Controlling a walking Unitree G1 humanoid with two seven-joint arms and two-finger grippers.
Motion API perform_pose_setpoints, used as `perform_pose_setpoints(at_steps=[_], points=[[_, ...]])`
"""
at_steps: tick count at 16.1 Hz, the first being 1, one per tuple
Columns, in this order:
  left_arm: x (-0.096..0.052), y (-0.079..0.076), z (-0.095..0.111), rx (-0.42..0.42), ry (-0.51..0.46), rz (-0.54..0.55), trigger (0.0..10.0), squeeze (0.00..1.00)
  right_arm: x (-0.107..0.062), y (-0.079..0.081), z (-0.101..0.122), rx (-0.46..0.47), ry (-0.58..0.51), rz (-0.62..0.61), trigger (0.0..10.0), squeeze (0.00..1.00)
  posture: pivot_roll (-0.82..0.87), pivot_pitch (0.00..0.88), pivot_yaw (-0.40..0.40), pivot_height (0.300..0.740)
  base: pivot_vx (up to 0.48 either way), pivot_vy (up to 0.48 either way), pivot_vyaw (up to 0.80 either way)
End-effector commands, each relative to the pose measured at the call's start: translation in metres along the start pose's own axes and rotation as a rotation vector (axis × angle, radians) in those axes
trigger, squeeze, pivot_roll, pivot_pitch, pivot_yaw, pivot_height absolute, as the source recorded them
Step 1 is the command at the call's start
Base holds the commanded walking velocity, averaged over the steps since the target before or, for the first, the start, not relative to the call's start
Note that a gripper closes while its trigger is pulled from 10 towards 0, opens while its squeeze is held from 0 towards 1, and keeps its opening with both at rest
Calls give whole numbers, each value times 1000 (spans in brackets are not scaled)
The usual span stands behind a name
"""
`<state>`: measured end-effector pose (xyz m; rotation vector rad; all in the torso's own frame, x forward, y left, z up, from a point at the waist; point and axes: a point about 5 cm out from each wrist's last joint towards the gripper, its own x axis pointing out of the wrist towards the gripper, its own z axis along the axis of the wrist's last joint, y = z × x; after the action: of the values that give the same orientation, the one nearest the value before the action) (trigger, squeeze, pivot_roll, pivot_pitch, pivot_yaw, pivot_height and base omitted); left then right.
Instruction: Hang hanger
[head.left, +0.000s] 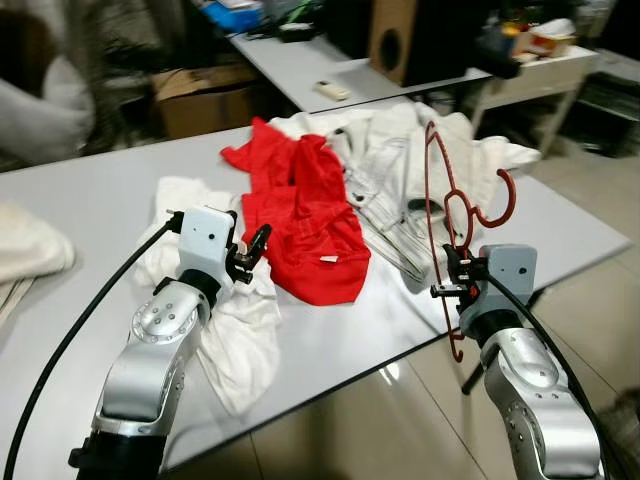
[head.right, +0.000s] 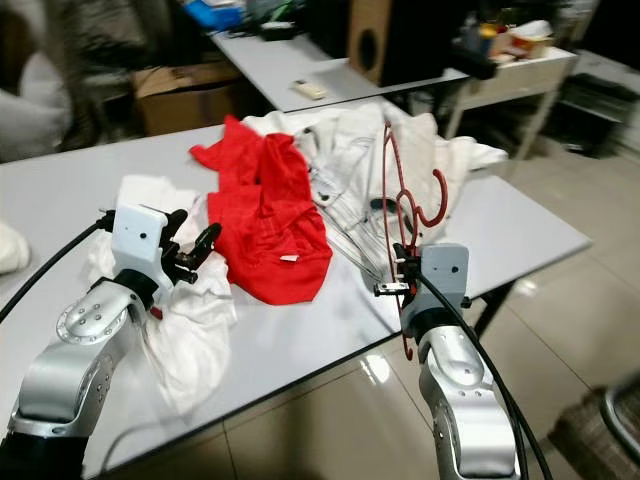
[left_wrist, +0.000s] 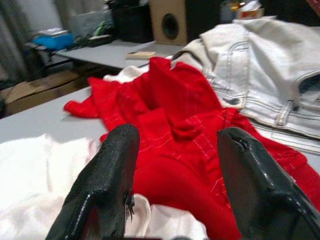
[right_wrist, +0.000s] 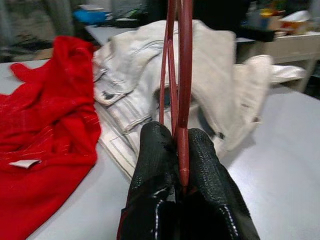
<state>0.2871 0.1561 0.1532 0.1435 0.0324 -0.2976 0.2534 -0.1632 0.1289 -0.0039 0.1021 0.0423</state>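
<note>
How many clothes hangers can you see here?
1: a dark red wire hanger, held upright in the right end effector above the grey table's edge. Others may lie under the clothes.

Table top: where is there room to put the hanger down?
The grey table is bare left of the white cloth, and along the front edge between the red shirt and the right hand holding the hanger. The middle is crowded with clothes.
</note>
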Motion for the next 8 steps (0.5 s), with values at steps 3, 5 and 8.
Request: perform_pose_setpoints(at_steps=[3,5,8], points=[[-1,3,2,71,2,-2,10000,0,-1,1,2,5,-2,-1,10000,0,-134,0,6,740,0,80,0],[-1,2,0,102,18,3,10000,0,-1,1,2,2,-1,-1,10000,0,-135,0,7,740,0,-480,0],[0,3,-1,46,15,5,10000,0,-1,1,2,0,-1,-3,10000,0,-134,0,7,740,0,-160,0]])
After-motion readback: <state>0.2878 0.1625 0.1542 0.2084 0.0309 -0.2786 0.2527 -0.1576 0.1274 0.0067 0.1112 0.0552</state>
